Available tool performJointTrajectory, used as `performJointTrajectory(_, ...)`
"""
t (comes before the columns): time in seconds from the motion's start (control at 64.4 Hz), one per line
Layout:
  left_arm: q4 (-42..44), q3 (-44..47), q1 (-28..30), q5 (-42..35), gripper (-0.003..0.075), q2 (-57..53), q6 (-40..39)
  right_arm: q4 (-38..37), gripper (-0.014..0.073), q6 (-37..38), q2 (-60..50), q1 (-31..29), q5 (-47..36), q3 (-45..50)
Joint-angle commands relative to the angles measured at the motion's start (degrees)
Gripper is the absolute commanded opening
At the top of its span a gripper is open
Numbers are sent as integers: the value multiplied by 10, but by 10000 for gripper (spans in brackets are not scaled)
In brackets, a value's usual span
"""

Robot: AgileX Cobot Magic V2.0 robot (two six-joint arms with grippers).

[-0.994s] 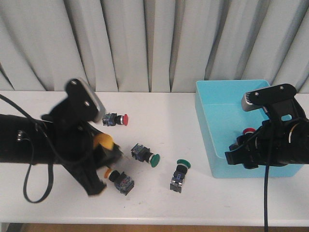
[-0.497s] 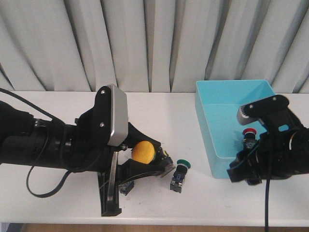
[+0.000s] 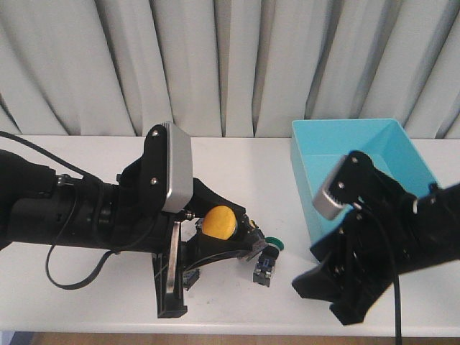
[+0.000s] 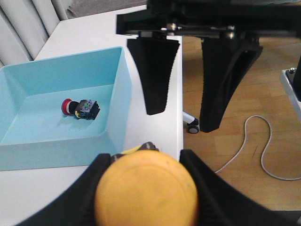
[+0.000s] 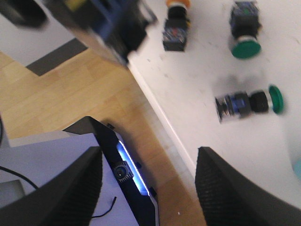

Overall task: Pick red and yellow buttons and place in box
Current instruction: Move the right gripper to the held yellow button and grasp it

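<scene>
Yellow button (image 3: 218,221) staying clenched in left fingers (image 4: 193,188), holding nearly still; right fingers (image 5: 221,188) spread empty, swinging off worktop (image 3: 237,165) edge.

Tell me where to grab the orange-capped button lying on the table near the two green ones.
Take the orange-capped button by its black blocky body, coming straight down from above. It appears to lie on its side on the table, so the body's flat sides give two parallel faces to pinch across its length. The round cap would likely slip.
</scene>
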Motion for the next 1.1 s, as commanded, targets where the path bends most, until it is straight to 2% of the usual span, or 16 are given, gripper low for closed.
performJointTrajectory(0.0,-37,-13,-3,10,174,-15,0,27,451,-19,22,1,35,-63)
performJointTrajectory(0.171,-37,-13,-3,10,174,-15,0,16,538,-72,67,1,65,-115)
performJointTrajectory(0.295,-37,-13,-3,11,174,-15,-1,38,598,-172,72,1,61,-118)
performJointTrajectory(0.466,-37,-13,-3,13,174,-15,-1,110,591,-335,72,1,55,-118)
performJointTrajectory(0.652,-37,-13,-3,13,174,-15,-1,146,582,-457,72,1,42,-118)
performJointTrajectory(0.916,-37,-13,-3,13,174,-15,-1,185,582,-505,89,1,41,-118)
performJointTrajectory(1.087,-37,-13,-3,13,174,-15,-1,199,582,-508,108,5,54,-118)
